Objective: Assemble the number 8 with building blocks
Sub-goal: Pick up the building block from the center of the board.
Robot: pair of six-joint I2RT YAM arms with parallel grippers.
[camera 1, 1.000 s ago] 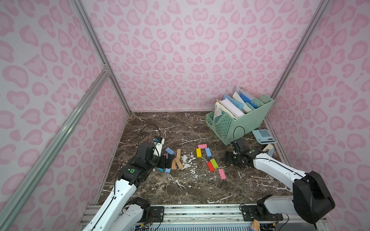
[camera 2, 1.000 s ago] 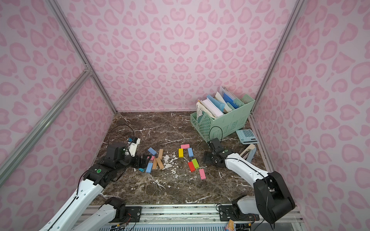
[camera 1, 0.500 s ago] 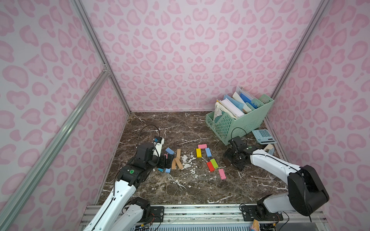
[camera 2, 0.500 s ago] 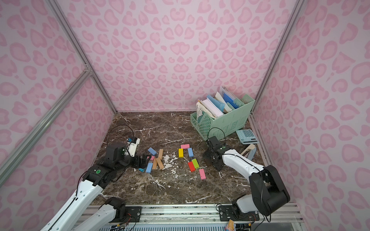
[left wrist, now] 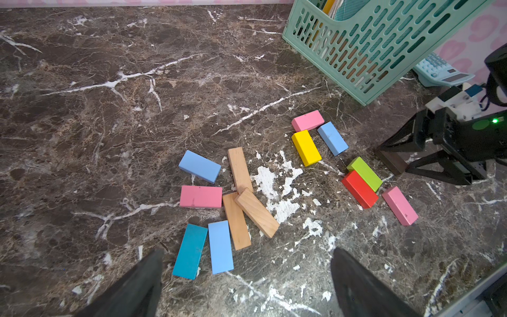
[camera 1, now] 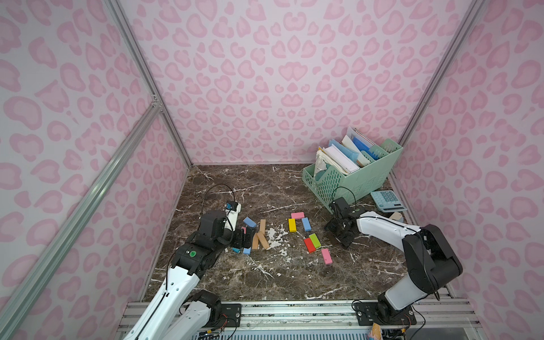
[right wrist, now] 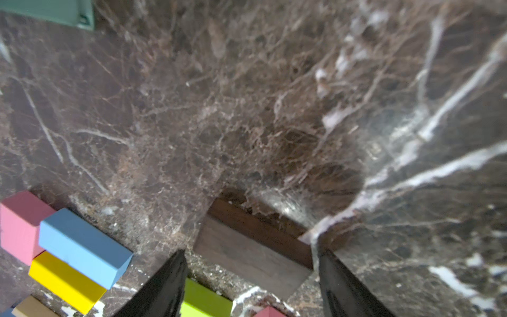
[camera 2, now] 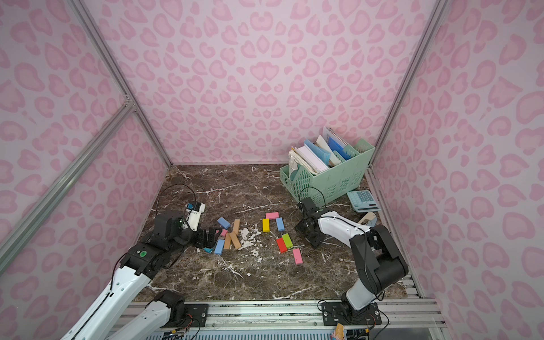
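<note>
Scanning both top views: building blocks [camera 1: 249,221] lie in two clusters on the marble floor [camera 1: 265,279]. The middle cluster is the start of the number 8 [camera 1: 298,215]. A pink block [camera 1: 296,215] lies across the far ends of a yellow block [camera 1: 292,225] and a light blue block [camera 1: 306,224]. A green block [camera 1: 315,240] and a red block [camera 1: 309,245] touch side by side, closer in. Left gripper [camera 1: 244,237] is raised at the other cluster, by the tan blocks [camera 1: 259,240]. Right gripper [camera 2: 308,235] is down near the file basket [camera 2: 329,182].

Left wrist: left gripper [left wrist: 247,255] jaws wide apart, nothing between them; teal block [left wrist: 190,251] just ahead.

Right wrist: right gripper [right wrist: 251,251] jaws apart, straddling the dark brown block [right wrist: 247,238], which lies flat on the marble. A sliver of floor shows beside one finger [right wrist: 170,280]. Contact at the other finger: cannot tell.
</note>
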